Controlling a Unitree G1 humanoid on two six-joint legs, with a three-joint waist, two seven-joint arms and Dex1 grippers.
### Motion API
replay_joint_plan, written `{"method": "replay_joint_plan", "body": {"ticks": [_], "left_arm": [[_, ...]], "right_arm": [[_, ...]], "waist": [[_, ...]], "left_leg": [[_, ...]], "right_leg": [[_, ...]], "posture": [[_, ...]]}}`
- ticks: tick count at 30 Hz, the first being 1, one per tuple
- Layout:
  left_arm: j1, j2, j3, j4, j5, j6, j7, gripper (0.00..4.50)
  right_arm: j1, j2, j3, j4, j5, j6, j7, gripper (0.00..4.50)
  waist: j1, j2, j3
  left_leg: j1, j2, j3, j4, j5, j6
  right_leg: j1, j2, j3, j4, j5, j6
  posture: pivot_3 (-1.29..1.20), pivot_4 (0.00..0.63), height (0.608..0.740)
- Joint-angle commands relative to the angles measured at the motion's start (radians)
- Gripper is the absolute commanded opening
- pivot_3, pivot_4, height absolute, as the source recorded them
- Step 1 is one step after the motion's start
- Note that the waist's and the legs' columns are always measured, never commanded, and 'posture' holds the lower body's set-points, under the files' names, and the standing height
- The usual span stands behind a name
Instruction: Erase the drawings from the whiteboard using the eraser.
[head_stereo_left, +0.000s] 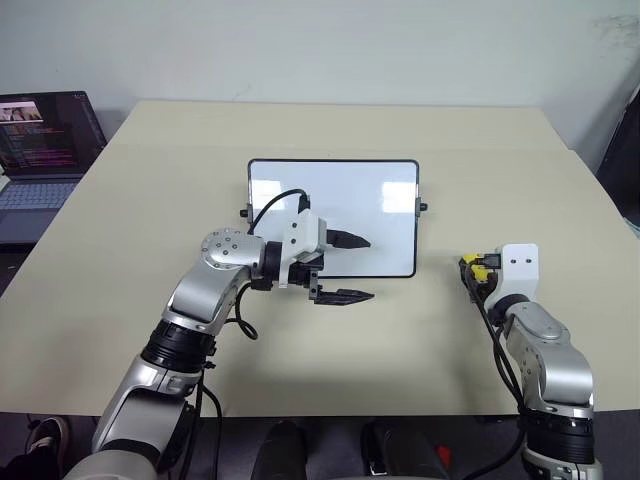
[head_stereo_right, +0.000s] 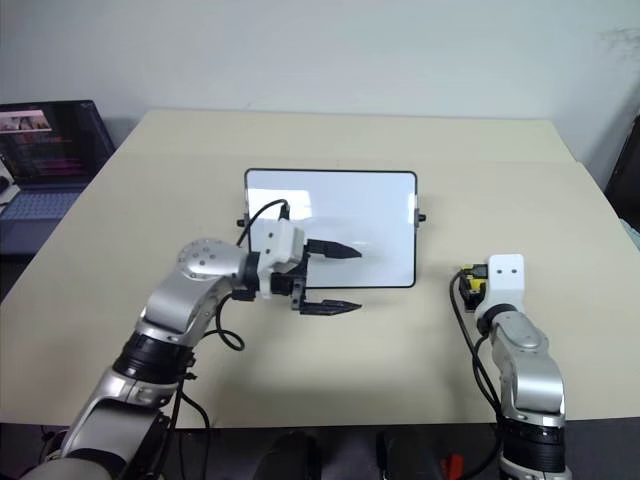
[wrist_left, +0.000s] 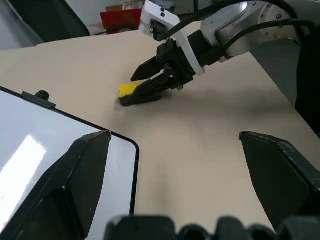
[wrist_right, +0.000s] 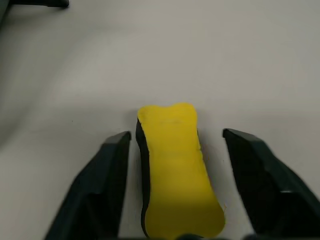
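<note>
Writing that we can read appears nowhere: the laptop (head_stereo_left: 45, 150) at the far left edge of the tabletop (head_stereo_left: 480, 160) shows lines of coloured text on a dark screen, too small for us to make out. We see the whiteboard (head_stereo_left: 380, 200) standing near the middle of the tabletop, its surface glossy white, and we cannot make out any drawings on it. The eraser (wrist_right: 175, 170), a yellow block over a dark underside, lies on the tabletop well to the right of the whiteboard, apart from its frame. Our right tool (wrist_right: 175, 190) sits low over it with its two fingers (wrist_right: 100, 190) spread, one on each side of the eraser with a gap showing on both sides, so the block is straddled but not clamped. Our left tool (head_stereo_left: 345, 268) hovers at the near edge of the whiteboard, pointing right, its fingers apart and holding nothing.
</note>
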Motion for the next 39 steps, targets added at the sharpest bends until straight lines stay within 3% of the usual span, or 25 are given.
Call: {"method": "replay_joint_plan", "body": {"ticks": [1, 7, 12, 18, 23, 28, 39], "left_arm": [[0.020, 0.012, 0.035, -0.028, -0.005, 0.000, 0.027, 4.50], [0.111, 0.024, 0.172, -0.095, -0.046, 0.067, 0.188, 4.50], [0.295, -0.023, 0.311, -0.273, -0.111, 0.163, 0.391, 4.50], [0.501, -0.191, 0.383, -0.472, -0.101, 0.171, 0.685, 4.50], [0.599, -0.254, 0.458, -0.498, 0.036, 0.076, 0.897, 4.50], [0.670, -0.267, 0.513, -0.519, 0.093, 0.039, 1.000, 4.50], [0.711, -0.292, 0.484, -0.516, 0.143, 0.060, 1.105, 4.50]], "right_arm": [[-0.018, -0.018, -0.027, -0.024, 0.018, -0.045, -0.009, 4.34], [0.028, -0.049, 0.003, -0.215, 0.096, -0.084, 0.077, 4.49], [0.172, -0.037, 0.104, -0.353, 0.139, -0.116, 0.129, 4.49], [0.320, 0.015, 0.175, -0.243, 0.078, -0.473, 0.121, 4.49], [0.382, 0.023, 0.150, -0.154, 0.103, -0.614, 0.139, 4.49], [0.367, -0.004, 0.131, -0.121, 0.168, -0.659, 0.200, 4.49], [0.266, -0.063, 0.142, -0.065, 0.191, -0.616, 0.242, 4.49]], "waist": [[0.000, 0.000, 0.000], [-0.001, 0.001, 0.001], [0.001, 0.001, 0.000], [0.003, -0.001, -0.001], [0.004, -0.001, -0.001], [0.001, -0.001, -0.001], [0.004, -0.001, -0.001]], "left_leg": [[0.000, 0.000, 0.000, 0.000, 0.000, 0.000], [0.000, 0.001, 0.000, 0.000, 0.000, 0.000], [0.000, 0.002, -0.002, -0.001, 0.000, 0.000], [0.001, 0.000, -0.003, 0.001, 0.000, 0.000], [0.003, 0.000, -0.003, 0.001, 0.000, 0.000], [0.004, 0.000, -0.002, 0.000, 0.000, 0.000], [0.004, 0.000, -0.002, 0.000, 0.000, 0.000]], "right_leg": [[0.000, 0.000, 0.000, 0.000, 0.000, 0.000], [0.000, 0.000, 0.000, 0.000, 0.000, 0.000], [0.000, 0.000, -0.001, -0.001, -0.001, 0.001], [0.002, -0.010, 0.000, 0.000, -0.001, 0.002], [0.003, -0.010, 0.001, 0.000, 0.000, 0.002], [0.004, -0.009, 0.001, 0.001, 0.000, 0.002], [0.004, -0.009, 0.002, 0.000, 0.000, 0.002]], "posture": [[0.00, 0.150, 0.740], [0.00, 0.150, 0.740], [0.00, 0.150, 0.740], [0.00, 0.150, 0.740], [0.00, 0.150, 0.740], [0.00, 0.150, 0.740], [0.00, 0.150, 0.740]]}}
